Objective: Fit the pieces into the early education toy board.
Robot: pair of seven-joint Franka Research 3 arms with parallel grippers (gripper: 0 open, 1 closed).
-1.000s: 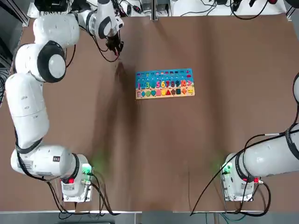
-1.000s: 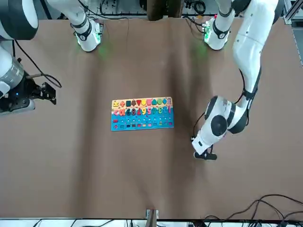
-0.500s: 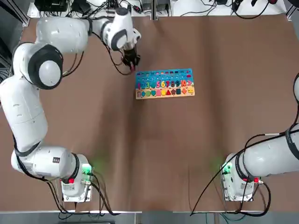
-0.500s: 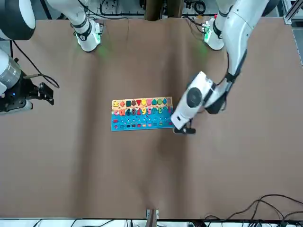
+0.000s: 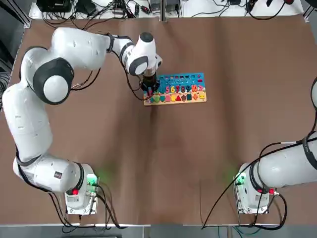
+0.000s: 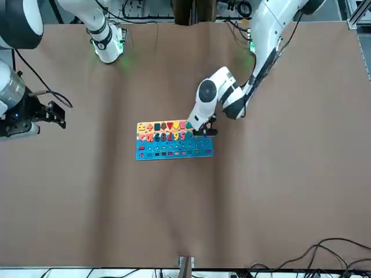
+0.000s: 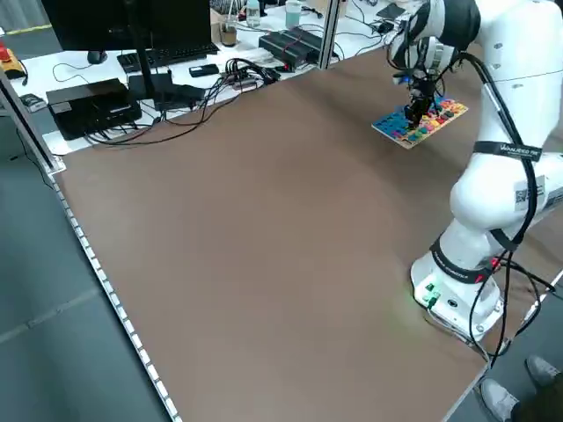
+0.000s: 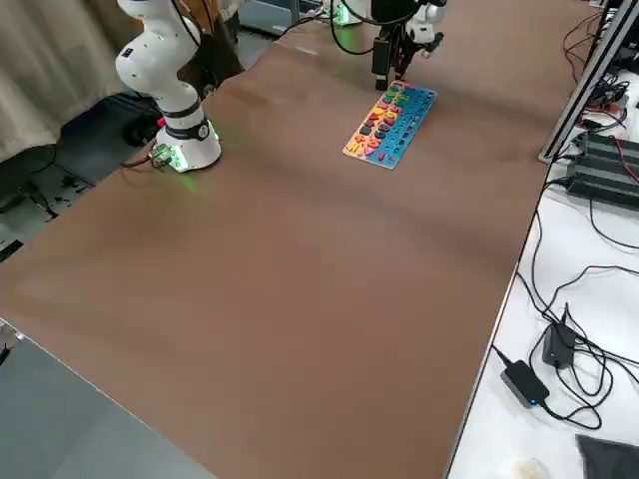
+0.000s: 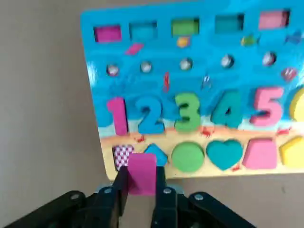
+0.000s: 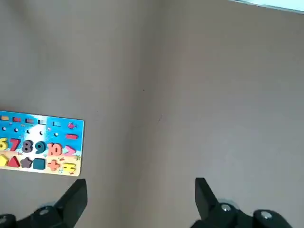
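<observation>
Fingers of the left gripper (image 9: 141, 190) are pinching a pink piece (image 9: 141, 172) over the toy board's (image 9: 199, 90) corner, while the right gripper (image 10: 141, 202) is hanging spread wide.

White rounded arms (image 5: 29, 114); black cables; green-lit bases.

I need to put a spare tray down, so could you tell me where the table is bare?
Bare brown table lies between the toy board and the two arm bases, and to the board's right. Crowded only at the board's left end, where the left claw holds a pink piece.
</observation>
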